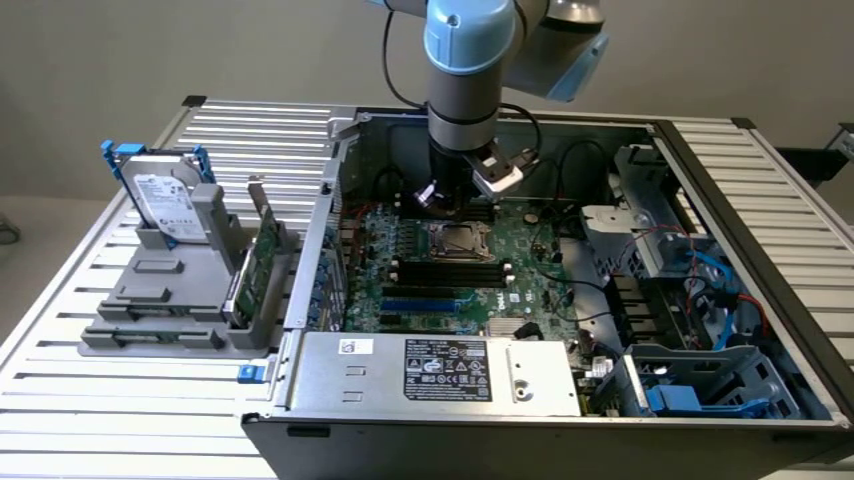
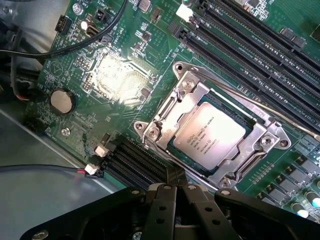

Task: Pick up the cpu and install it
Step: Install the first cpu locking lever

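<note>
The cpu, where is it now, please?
In the wrist view, the small silvery square cpu lies inside the metal-framed motherboard socket, beside the black memory slots.

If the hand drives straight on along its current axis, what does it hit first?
Probably the metal socket frame around the cpu, at its edge nearest the black memory slots. The hand points down at that spot; depth is unclear.
</note>
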Robot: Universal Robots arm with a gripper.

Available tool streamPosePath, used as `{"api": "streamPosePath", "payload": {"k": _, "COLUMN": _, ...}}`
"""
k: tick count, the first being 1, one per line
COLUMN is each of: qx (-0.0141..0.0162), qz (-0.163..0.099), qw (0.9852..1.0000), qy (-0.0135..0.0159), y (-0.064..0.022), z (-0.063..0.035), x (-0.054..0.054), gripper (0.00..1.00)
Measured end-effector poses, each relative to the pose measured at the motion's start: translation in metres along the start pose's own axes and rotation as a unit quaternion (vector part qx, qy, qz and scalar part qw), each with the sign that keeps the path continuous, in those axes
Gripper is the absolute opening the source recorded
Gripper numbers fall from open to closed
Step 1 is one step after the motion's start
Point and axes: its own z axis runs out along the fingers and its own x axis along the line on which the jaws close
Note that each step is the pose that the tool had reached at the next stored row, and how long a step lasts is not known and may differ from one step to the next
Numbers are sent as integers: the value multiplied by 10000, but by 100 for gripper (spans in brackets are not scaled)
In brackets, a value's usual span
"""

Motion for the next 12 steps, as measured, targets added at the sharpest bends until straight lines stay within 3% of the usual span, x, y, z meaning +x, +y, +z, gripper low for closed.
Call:
{"api": "streamPosePath", "payload": {"k": 5, "qx": 5, "qz": 2, "qw": 10000, "qy": -6, "y": 1, "z": 0, "x": 1, "gripper": 11}}
{"api": "streamPosePath", "payload": {"k": 12, "qx": 40, "qz": 16, "qw": 10000, "qy": -59, "y": -1, "z": -12, "x": 3, "gripper": 11}}
